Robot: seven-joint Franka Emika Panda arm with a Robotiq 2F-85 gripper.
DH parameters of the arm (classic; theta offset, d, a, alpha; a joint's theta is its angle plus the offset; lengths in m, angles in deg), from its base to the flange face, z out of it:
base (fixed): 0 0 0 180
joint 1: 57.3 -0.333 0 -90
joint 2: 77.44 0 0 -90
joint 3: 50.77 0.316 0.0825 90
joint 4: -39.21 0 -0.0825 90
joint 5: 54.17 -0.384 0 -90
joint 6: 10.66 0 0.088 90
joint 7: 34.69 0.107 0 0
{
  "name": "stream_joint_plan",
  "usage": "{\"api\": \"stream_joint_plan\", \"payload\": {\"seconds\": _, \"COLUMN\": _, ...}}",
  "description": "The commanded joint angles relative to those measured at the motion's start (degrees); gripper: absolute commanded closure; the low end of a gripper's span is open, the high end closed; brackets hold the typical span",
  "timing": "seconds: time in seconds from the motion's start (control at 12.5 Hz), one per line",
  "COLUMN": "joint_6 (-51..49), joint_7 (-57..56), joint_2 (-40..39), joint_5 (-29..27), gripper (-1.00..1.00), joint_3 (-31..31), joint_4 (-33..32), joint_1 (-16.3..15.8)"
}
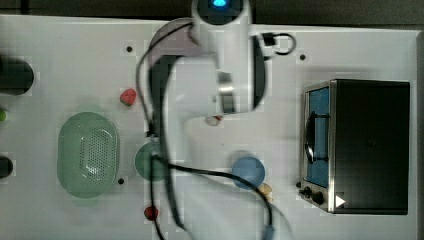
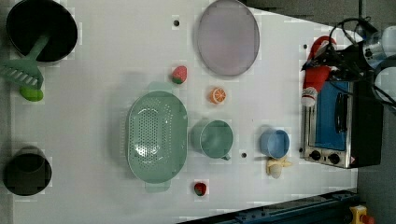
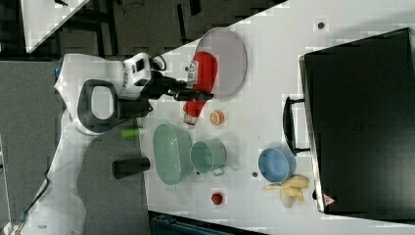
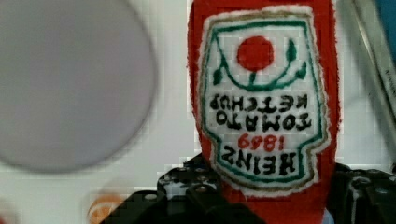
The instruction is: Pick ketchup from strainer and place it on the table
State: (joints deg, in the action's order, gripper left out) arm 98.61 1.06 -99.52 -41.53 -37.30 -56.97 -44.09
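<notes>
The ketchup (image 3: 201, 78) was held clear of the bench (image 2: 93, 140), clamped in the tool (image 3: 192, 94), whose black fingers (image 4: 187, 198) pressed the bottle on both sides near the foot of its label. In the right view the bottle hung above the strainer (image 3: 171, 152), in front of the grey plate (image 3: 227, 56), its white cap nearest the orange slice (image 3: 217, 117). In the left view the ketchup (image 2: 316, 70) appeared far from the strainer (image 2: 157, 136), at the upper corner of the toaster oven (image 2: 338, 123), cap pointing down the picture. The strainer's basin held nothing. Just beside the strainer, on the left view's right, stood the green cup (image 2: 212, 138); further that way stood the blue cup (image 2: 274, 143), with the banana (image 2: 276, 166) touching its lower side. One strawberry (image 2: 179, 74) lay above the strainer in the left view, between it and the plate (image 2: 227, 36); a second (image 2: 200, 188) lay below it. Well apart to the left view's left sat a black bowl (image 2: 41, 29) with a green utensil (image 2: 25, 70) and a dark cup (image 2: 26, 170).
</notes>
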Motion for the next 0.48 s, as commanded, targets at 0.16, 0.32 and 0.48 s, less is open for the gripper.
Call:
{"api": "stream_joint_plan", "payload": {"seconds": 0.16, "joint_6": 6.1, "joint_7": -5.3, "joint_2": 3.1, "joint_5": -0.3, "gripper": -0.21, "joint_3": 1.8, "joint_4": -7.0, "joint_1": -0.6}}
{"api": "stream_joint_plan", "payload": {"seconds": 0.32, "joint_6": 11.9, "joint_7": -5.3, "joint_2": 3.8, "joint_5": -0.4, "gripper": -0.21, "joint_3": 1.8, "joint_4": -12.4, "joint_1": 0.5}}
{"api": "stream_joint_plan", "payload": {"seconds": 0.48, "joint_6": 18.1, "joint_7": -5.3, "joint_2": 4.0, "joint_5": -0.9, "gripper": -0.21, "joint_3": 1.7, "joint_4": -18.3, "joint_1": 1.7}}
